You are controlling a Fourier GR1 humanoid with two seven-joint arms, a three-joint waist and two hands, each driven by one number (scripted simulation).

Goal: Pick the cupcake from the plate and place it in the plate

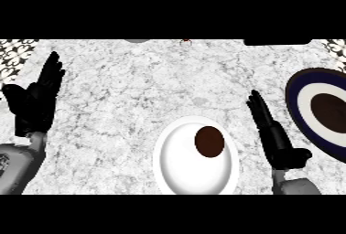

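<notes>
A kitchen: a white-grey marble counter (135, 91) bearing a white plate (177, 176) and a blue-rimmed plate (297, 98).

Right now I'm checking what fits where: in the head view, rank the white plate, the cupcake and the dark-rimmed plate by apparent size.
1. White plate
2. Dark-rimmed plate, though the picture's edge cuts it off, so this is unsure
3. Cupcake, clearly smallest

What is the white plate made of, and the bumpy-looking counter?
The white plate looks like glazed ceramic: smooth, with soft shading round its rim. The counter looks like polished marble or similar stone, going by its grey-white mottled veining. Neither can be told for sure.
</notes>
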